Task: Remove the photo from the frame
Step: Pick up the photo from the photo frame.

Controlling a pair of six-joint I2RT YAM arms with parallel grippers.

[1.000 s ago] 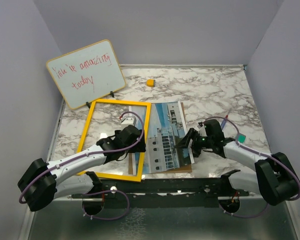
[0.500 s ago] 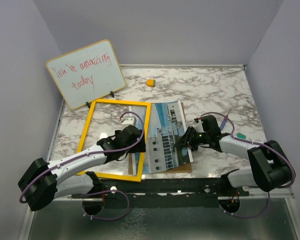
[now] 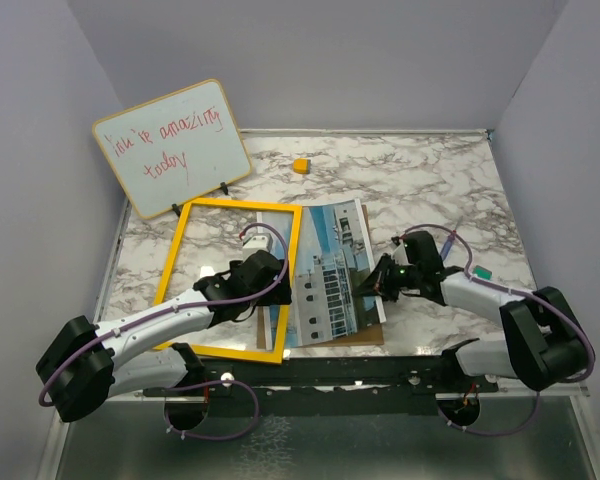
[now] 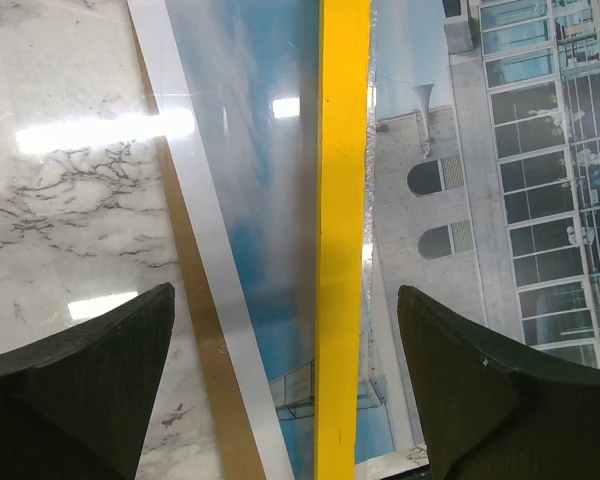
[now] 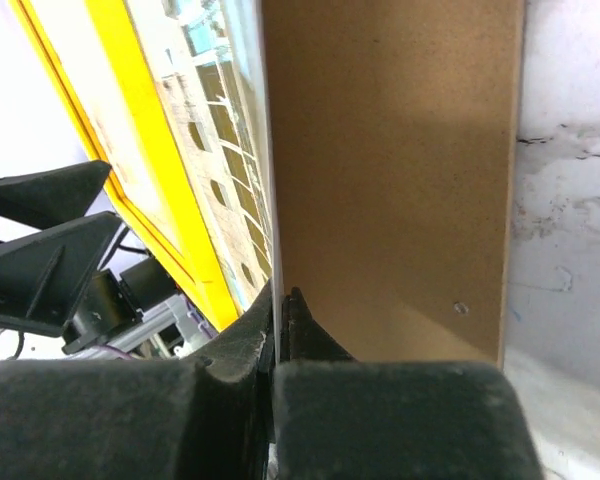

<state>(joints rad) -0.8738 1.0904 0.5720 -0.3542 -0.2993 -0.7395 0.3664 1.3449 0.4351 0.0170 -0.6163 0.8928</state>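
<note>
A whiteboard (image 3: 170, 148) with red handwriting leaned at the far left corner of the marble counter (image 3: 410, 180). A small yellow block (image 3: 300, 165) lay near the far edge and a teal thing (image 3: 483, 273) near the right edge. The thin yellow frame (image 3: 242, 204) lay flat toward the left edge, its right bar across the glossy photo (image 3: 330, 270). A matte brown board (image 5: 400, 180) lay beneath the photo. The right arm reached low, and the right tool (image 5: 284, 305) was pinched on the photo's right edge. The left tool (image 4: 285, 300) hung wide open over the frame's bar.

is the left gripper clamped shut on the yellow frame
No, the left gripper is open, its fingers standing wide apart on either side of the yellow bar of the frame.
</note>
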